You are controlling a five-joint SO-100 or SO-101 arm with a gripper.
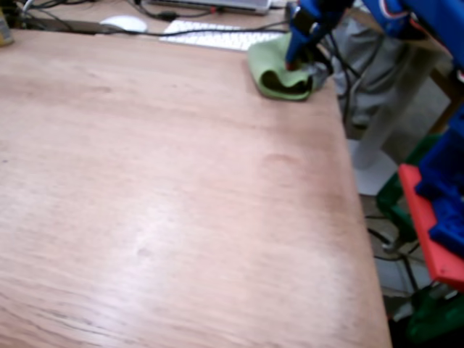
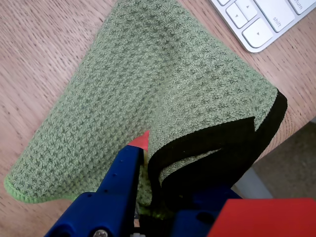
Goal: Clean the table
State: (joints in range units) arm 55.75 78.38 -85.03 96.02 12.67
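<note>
The table (image 1: 181,181) is a broad reddish-brown wood-grain top; in the wrist view the table (image 2: 34,44) shows around the cloth. A green waffle-weave cloth (image 1: 270,67) with a black hem lies at the far right corner, partly folded up. My blue gripper (image 1: 293,64) comes down from above onto it. In the wrist view the gripper (image 2: 154,160) is shut on the cloth (image 2: 148,74): a blue finger (image 2: 126,170) with a red tip presses on top, and the black-edged fold wraps over the other finger.
A white keyboard (image 1: 217,35) (image 2: 266,19) lies just behind the cloth, with a white mouse (image 1: 123,23) and cables along the back. The table's right edge drops off beside the cloth. Red, blue and green parts (image 1: 431,232) stand off the right side.
</note>
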